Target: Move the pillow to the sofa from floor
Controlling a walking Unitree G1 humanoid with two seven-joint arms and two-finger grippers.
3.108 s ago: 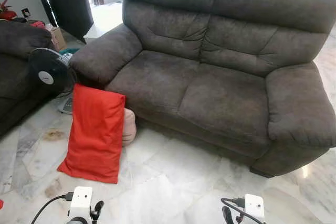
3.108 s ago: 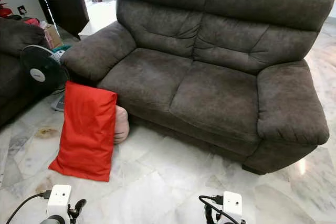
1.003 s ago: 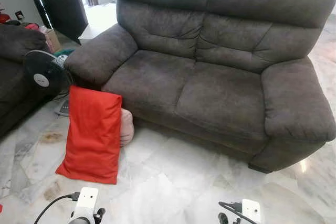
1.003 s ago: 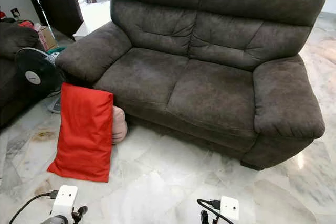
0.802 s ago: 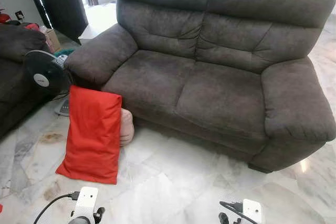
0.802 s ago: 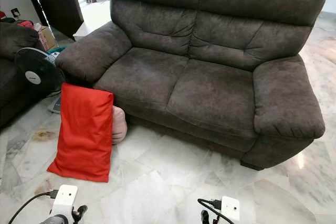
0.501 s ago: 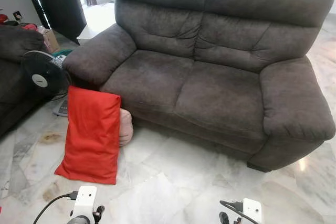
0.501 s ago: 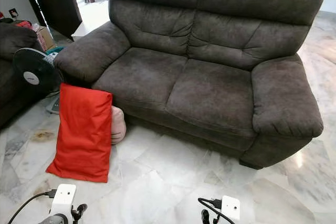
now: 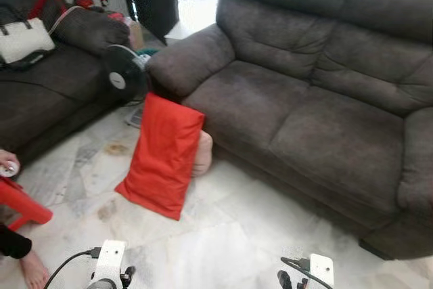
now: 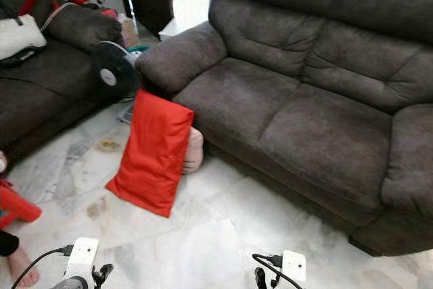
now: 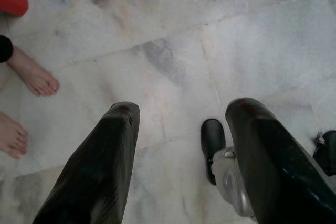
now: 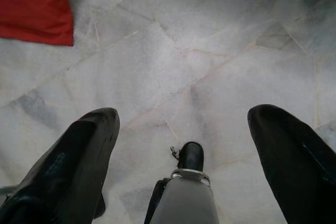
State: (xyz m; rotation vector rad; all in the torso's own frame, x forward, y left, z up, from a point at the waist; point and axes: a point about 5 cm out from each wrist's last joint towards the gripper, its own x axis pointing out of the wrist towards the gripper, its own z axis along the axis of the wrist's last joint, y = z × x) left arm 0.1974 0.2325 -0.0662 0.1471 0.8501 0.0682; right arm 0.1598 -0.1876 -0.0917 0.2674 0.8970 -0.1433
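1. Since the earlier frames the whole view has swung toward the robot's left, so the camera has turned; the things themselves have not shifted. A second sofa, a handbag and a person's feet have come into view on that side.
2. The one red pillow (image 9: 162,155) stands tilted on the marble floor (image 9: 223,235), its top edge leaning against the front of the grey two-seat sofa (image 9: 304,113), just below the sofa's left armrest (image 9: 189,59). It is not yet on the seat.
3. One pinkish cushion (image 9: 203,153) is wedged between the red pillow and the sofa's base, touching both.
4. One black fan (image 9: 123,80) stands beside the sofa's left armrest, close behind the pillow.
5. Further from that armrest sits a second dark sofa (image 9: 47,93) with one white handbag (image 9: 26,40) on it. One red plastic stool (image 9: 20,201) stands on the floor out from it, next to a person's two bare feet (image 11: 31,74).
6. The left gripper (image 11: 181,129) hangs low over bare floor, fingers spread wide, holding nothing; the pillow's bottom edge is well ahead of it.
7. The right gripper (image 12: 181,135) hangs likewise, fingers spread apart and empty, short of the pillow's corner.
8. Risks, as I judge them: a walking approach could clip the stool or the feet, since both lie near the path. A pinch on one loose corner could let the soft pillow sag and slip out. Lifting it could drag the pink cushion along or knock the fan.
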